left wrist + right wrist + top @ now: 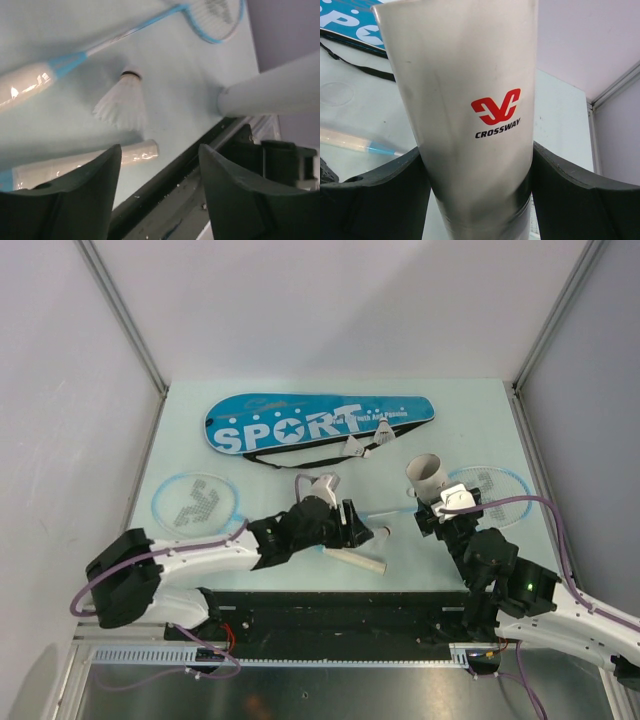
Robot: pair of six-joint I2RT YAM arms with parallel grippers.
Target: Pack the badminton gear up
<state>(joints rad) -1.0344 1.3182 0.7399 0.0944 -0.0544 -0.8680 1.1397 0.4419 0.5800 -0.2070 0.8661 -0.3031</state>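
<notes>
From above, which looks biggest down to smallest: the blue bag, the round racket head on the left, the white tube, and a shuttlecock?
1. blue bag
2. racket head
3. white tube, but it points up toward the camera, so this place is unsure
4. shuttlecock at the bag's edge

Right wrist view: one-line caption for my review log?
Right claw grips the white CROSSWAY tube; blue racket bag behind at upper left.

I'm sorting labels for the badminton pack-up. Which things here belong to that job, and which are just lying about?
Job: SPORT bag, left racket, right racket, tube, near shuttlecock, two shuttlecocks at the bag.
Lying about: none seen; only the table itself.
</notes>
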